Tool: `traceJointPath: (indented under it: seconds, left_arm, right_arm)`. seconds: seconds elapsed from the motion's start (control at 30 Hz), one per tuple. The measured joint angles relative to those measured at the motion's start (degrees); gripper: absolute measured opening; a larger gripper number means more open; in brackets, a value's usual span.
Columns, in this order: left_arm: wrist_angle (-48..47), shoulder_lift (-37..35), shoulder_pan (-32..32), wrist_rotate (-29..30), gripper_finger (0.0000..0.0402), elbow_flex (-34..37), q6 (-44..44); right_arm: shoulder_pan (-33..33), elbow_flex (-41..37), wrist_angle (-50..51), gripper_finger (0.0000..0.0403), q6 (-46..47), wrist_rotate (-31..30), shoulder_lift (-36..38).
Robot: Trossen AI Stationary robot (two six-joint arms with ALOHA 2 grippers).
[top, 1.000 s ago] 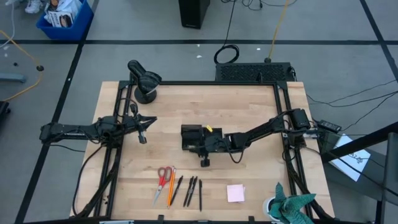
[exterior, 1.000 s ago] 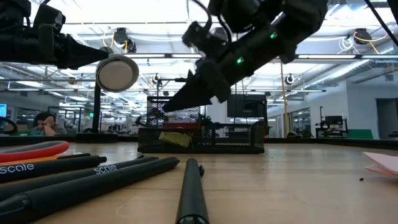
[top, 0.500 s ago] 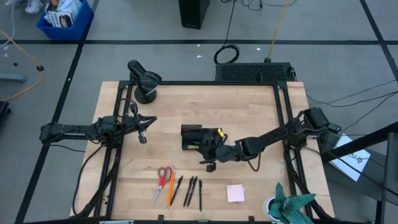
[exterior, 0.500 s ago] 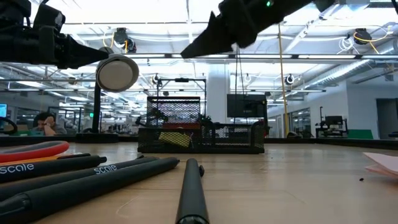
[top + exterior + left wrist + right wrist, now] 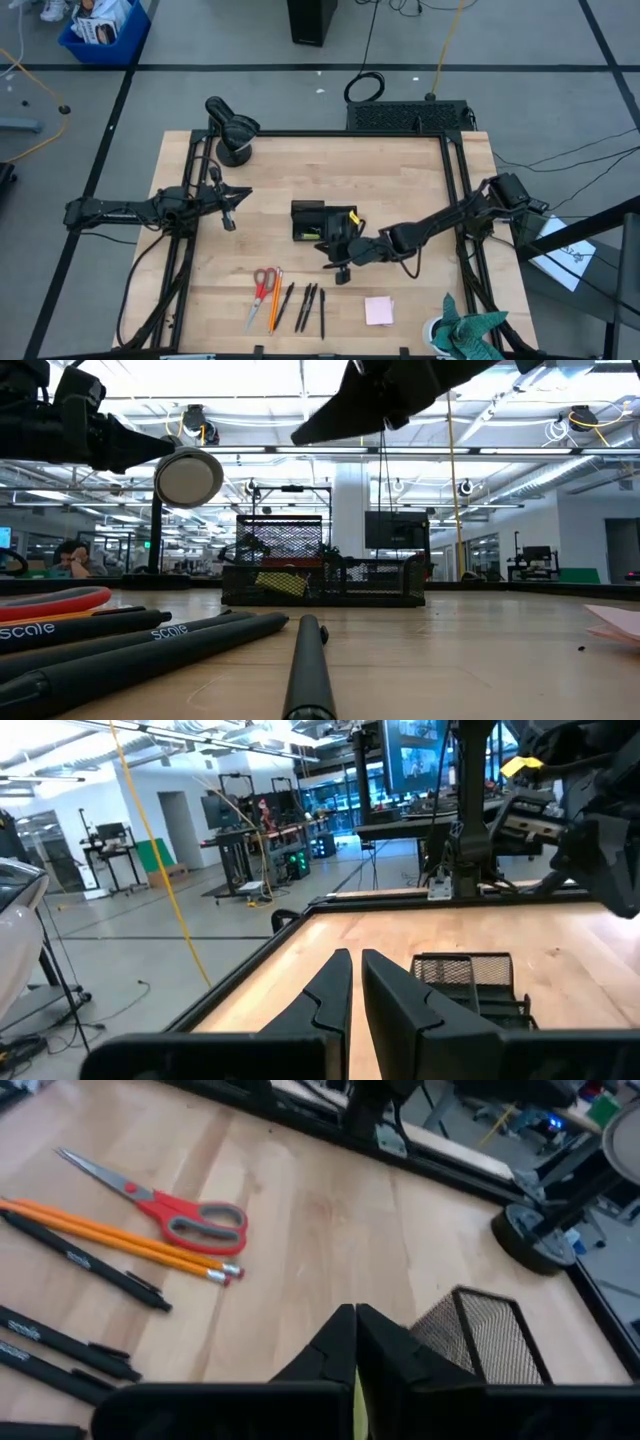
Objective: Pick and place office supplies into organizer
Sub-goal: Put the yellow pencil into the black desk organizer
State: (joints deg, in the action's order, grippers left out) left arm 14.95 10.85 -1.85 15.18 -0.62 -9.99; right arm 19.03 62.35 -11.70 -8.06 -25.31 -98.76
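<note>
Note that the right gripper point(image 5: 333, 262), fingers together and empty, has withdrawn from over the organizer point(image 5: 310, 221) to its near side toward the scissors point(image 5: 262, 287), indicating a finished drop and next pick, while the left gripper point(image 5: 232, 207) waits closed, well left.

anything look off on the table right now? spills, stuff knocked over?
Nothing stands out. Scissors, pencils and pens lie in a row near the front edge, the sticky-note pad flat beside them, the organizer upright mid-table. Right gripper hovers shut beside it; left gripper waits at the left.
</note>
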Motion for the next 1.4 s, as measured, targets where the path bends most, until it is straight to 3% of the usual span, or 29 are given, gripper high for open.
traceJointPath:
  seconds: [0.3,0.53,0.63,0.83,1.13,1.4]
  left_arm:
    - [-0.2,0.0,0.0,0.0,0.0035,0.0,-0.2]
    - [-0.2,0.0,0.0,0.0,0.0035,0.0,-0.2]
    - [-0.2,0.0,0.0,0.1,0.0035,0.0,-0.1]
    - [-0.3,0.0,0.0,2.3,0.0035,0.0,2.9]
    - [-3.6,0.5,0.0,0.3,0.0035,0.0,2.3]
    - [-3.7,3.5,0.0,-2.8,0.0035,0.0,2.3]
  right_arm:
    - [-1.2,-2.5,-1.4,0.0001,0.1,0.1,0.0]
    - [-1.8,-5.3,-4.5,0.0001,0.1,8.9,0.0]
    - [-1.8,-6.0,-4.6,0.0001,0.0,8.6,0.0]
    - [-1.9,-6.1,-4.4,0.0001,0.0,-0.6,0.0]
    - [-3.2,-6.3,-1.3,0.0001,0.3,4.5,3.1]
    - [-4.7,-14.4,-9.0,0.0001,0.7,4.6,5.7]
